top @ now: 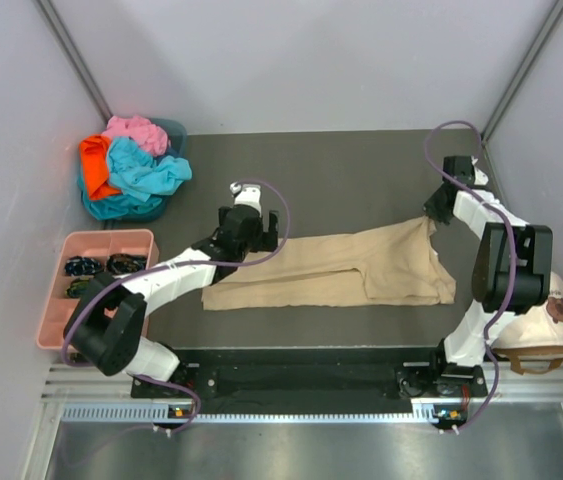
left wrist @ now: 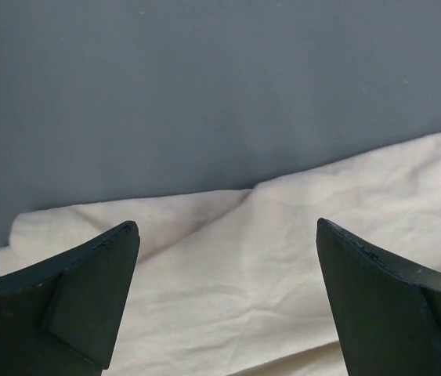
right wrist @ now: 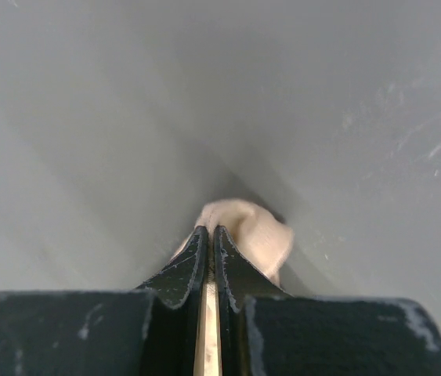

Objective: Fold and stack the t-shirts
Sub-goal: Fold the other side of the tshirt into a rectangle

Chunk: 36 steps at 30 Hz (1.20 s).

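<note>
A large tan t-shirt (top: 341,268) lies stretched flat across the middle of the dark table. My right gripper (top: 433,212) is shut on its far right corner; in the right wrist view the fingertips (right wrist: 211,230) pinch a fold of tan cloth (right wrist: 258,229). My left gripper (top: 261,232) hangs open over the shirt's far left edge, and the tan t-shirt (left wrist: 283,266) shows between its spread fingers (left wrist: 95,298) with nothing gripped. Pink (top: 136,130), orange (top: 96,162) and turquoise (top: 149,172) t-shirts sit crumpled in a heap at the back left.
The heap rests in a teal tub (top: 175,129) against the left wall. A pink compartment tray (top: 56,300) with small dark items stands at the left front. A cream bag (top: 546,335) with a brown emblem lies beside the right arm's base. Walls close in on both sides.
</note>
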Motion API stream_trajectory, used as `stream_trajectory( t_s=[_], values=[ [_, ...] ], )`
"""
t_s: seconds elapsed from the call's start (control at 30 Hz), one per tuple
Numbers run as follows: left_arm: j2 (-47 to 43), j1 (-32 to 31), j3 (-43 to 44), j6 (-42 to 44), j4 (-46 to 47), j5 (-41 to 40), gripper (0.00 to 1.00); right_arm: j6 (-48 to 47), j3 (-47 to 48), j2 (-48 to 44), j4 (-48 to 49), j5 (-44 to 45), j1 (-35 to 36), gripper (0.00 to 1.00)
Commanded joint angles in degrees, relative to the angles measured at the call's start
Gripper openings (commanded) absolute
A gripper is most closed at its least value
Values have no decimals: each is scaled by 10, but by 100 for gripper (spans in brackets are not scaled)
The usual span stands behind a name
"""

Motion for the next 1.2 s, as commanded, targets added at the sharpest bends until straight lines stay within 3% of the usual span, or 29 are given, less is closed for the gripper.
stream_trajectory(
  t_s=[0.0,0.5,0.83,1.17],
  values=[
    [2,19,4,-18,-3,-47,99,15,59,21,-1,48,-2,0],
    [29,78,45,-29,-84,-162,98,16,112,67,-15,40,-4,0],
    [74,141,42,-61,-70,-90,92,15,113,69,-13,30,-4,0],
    [103,149,48,-67,-40,-42,72,14,111,69,-15,29,-4,0]
  ],
)
